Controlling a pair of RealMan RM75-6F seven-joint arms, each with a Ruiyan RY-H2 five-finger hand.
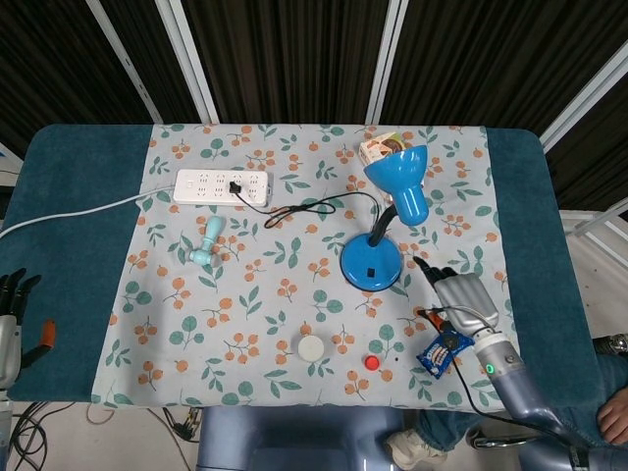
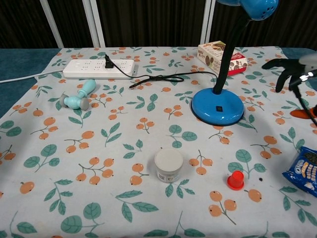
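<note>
**Desk lamp [image 1: 371, 263], blue: plugged in, not held**

Left hand [image 1: 12, 294]: seen at the table's left edge in the head view only, partly cut off. Its fingers are stretched out and nothing is held.

Power strip [image 1: 221, 185]: laid at the far left of the cloth. The lamp's black cord [image 1: 304, 208] is plugged into it.

Teal toy [image 1: 206, 242], white jar [image 1: 311, 347] and red cap [image 1: 372, 362]: left untouched, well apart from both hands.

Desk lamp: stood right of centre, with its round base flat on the cloth and its shade tilted beside a snack box [image 1: 378, 147]. Plugging in is judged done. Whether the bulb is lit cannot be told, as the shade's mouth is turned away.

Right hand [image 1: 461, 294]: held just to the right of the base and clear of it, with its fingers spread and nothing grasped. It is cut off by the frame edge in the chest view.

Blue snack packet [image 1: 442, 351]: laid just beside the right wrist; contact cannot be made out.
</note>
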